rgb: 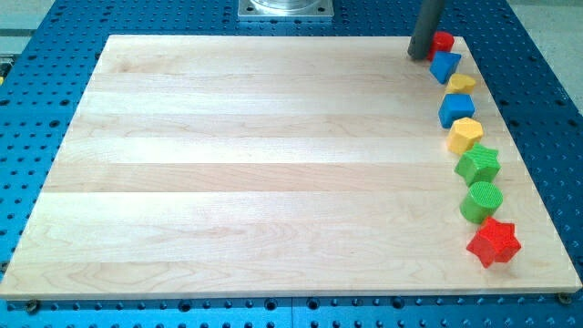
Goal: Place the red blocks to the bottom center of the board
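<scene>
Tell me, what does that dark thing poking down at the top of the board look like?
It is my only tool: a straight, round rod, dark grey and plain, with no cables, markings or pincer showing. My tip is blunt and flat-ended. It sits just left of the small red block.

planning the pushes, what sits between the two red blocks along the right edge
In the camera view, six blocks line the right edge between the red cylinder beside my tip and the red star: two blue, two yellow, two green.

Blue (pixel 444 66), yellow (pixel 465 135), green blocks (pixel 478 166) (right edge)
</scene>
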